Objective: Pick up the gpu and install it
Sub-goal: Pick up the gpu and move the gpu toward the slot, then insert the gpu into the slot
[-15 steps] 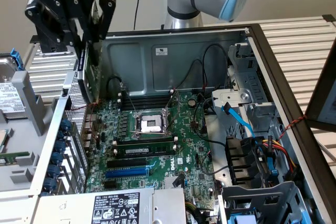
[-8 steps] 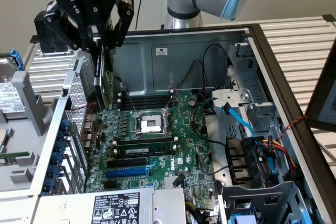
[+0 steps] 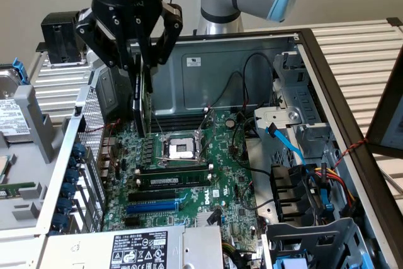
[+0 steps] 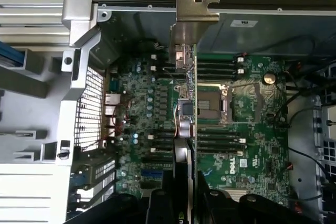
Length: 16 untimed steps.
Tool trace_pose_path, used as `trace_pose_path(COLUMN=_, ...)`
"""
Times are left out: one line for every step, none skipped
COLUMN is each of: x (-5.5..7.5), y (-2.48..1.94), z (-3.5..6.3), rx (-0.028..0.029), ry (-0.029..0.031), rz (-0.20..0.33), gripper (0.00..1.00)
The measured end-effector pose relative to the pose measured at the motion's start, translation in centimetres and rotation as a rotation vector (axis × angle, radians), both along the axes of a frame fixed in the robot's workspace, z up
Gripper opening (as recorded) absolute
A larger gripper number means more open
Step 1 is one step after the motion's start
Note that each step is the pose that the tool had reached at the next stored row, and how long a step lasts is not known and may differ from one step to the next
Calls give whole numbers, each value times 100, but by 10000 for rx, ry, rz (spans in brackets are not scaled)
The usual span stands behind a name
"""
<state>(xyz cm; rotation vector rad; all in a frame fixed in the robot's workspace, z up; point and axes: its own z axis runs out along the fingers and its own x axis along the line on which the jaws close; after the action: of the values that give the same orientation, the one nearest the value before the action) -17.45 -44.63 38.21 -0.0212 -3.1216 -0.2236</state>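
Currently held: gpu (image 3: 140, 102), upright on edge, pinched between the fingers (image 3: 165, 33) of the gripper (image 3: 136, 61).
Gpu position: over the motherboard (image 3: 227, 174), inside the open computer case (image 3: 208, 80), close to the processor socket (image 3: 181, 149).
Writing: white "DELL" on the motherboard; power supply label (image 3: 138, 248) also reads "DELL".

Ext. cam peers obliquely down into the open PC case (image 3: 201, 86) from close by; wrist cam faces straight down, both sharing the motherboard (image 3: 233, 174) (image 4: 252, 129).
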Motion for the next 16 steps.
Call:
trace_pose_path(x=41, y=-4, z=-4, rx=1, ry=10, rz=1, gripper=27)
trace_pose_path(x=89, y=-8, z=-7, rx=1, ry=16, rz=1, gripper=27)
trace_pose_path(x=136, y=-11, z=-9, rx=0, ry=20, rz=1, gripper=27)
trace_pose_path(x=177, y=-14, z=-10, rx=-1, ry=23, rz=0, gripper=27)
trace_pose_path(x=224, y=-17, z=-12, rx=0, ry=24, rz=1, gripper=27)
trace_pose_path(x=272, y=-21, z=-14, rx=0, ry=27, rz=1, gripper=27)
trace_pose_path(x=315, y=-23, z=-16, rx=0, ry=31, rz=1, gripper=27)
trace_pose_path(x=349, y=-24, z=-20, rx=0, ry=33, rz=0, gripper=27)
trace_pose_path(x=370, y=-25, z=-23, rx=2, ry=34, rz=1, gripper=27)
trace_pose_path(x=378, y=-26, z=-24, rx=5, ry=34, rz=1, gripper=27)
trace_pose_path(x=379, y=-26, z=-24, rx=8, ry=40, rz=2, gripper=27)
trace_pose_path(x=379, y=-26, z=-24, rx=8, ry=40, rz=1, gripper=27)
trace_pose_path(x=379, y=-26, z=-24, rx=8, ry=40, rz=1, gripper=27)
trace_pose_path(x=380, y=-26, z=-24, rx=8, ry=40, rz=1, gripper=27)
trace_pose_path(x=379, y=-26, z=-24, rx=8, ry=40, rz=1, gripper=27)
trace_pose_path(x=379, y=-26, z=-24, rx=9, ry=40, rz=1, gripper=27)
